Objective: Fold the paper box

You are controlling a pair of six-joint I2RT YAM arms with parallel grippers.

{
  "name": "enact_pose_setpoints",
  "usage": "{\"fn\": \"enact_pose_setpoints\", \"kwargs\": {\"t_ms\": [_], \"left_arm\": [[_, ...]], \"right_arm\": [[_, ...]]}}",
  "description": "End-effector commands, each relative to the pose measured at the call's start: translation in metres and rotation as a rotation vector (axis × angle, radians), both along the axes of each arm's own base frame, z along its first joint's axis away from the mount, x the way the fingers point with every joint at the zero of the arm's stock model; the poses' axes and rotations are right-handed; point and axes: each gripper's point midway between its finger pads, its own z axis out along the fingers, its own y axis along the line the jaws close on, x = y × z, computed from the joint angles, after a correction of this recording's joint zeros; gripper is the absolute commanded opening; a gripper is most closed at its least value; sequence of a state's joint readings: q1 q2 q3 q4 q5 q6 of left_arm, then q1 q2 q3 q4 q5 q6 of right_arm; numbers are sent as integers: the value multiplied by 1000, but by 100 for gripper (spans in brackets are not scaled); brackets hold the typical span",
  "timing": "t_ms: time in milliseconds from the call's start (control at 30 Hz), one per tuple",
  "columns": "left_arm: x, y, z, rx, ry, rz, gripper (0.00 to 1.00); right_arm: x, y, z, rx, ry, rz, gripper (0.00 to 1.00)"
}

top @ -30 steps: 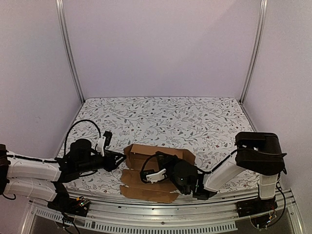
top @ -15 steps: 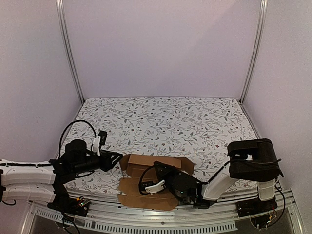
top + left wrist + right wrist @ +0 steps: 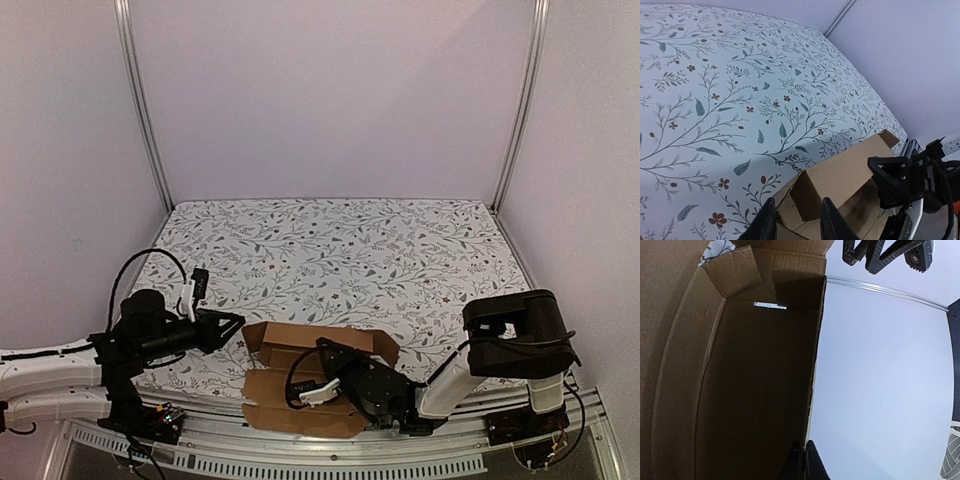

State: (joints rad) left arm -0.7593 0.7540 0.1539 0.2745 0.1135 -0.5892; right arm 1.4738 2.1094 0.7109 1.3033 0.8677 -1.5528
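Right gripper (image 3: 802,452), fingers shut, pinched the thin wall edge of the plain brown die-cut cardboard box (image 3: 290,335), which sat half-formed at 6 o'clock on the floral-print tabletop (image 3: 400,250), near its front edge. Left gripper (image 3: 232,321), jaws slightly apart and empty, hovered just beside the box's 9 o'clock end. Such cardboard was probably light, stiff across panels, weak at creases and quick to slide (one arm should pin it); a flap edge or wall rim looked the best hold. Against a second earlier, box and right arm sat nearer 6 o'clock, and the left arm had drawn back toward 9 o'clock.
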Motion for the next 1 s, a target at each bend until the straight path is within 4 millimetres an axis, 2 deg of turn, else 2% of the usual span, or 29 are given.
{"fn": "enact_pose_setpoints", "kwargs": {"t_ms": [0,200,500,700,900,967], "left_arm": [[-12,9,-27,34,81,5,30],[-8,23,-49,99,126,79,26],[9,32,-64,196,161,176,23],[25,28,-74,259,175,200,13],[33,8,-85,274,210,139,1],[34,5,-84,265,210,129,0]], "right_arm": [[-4,-8,-21,-66,10,-12,0],[-4,-7,-19,-57,9,-17,0],[-6,-5,-19,-60,8,-15,0],[-7,-3,-20,-59,13,-13,0],[-8,-3,-21,-56,14,-14,0],[-8,-2,-21,-55,14,-12,0]]}}
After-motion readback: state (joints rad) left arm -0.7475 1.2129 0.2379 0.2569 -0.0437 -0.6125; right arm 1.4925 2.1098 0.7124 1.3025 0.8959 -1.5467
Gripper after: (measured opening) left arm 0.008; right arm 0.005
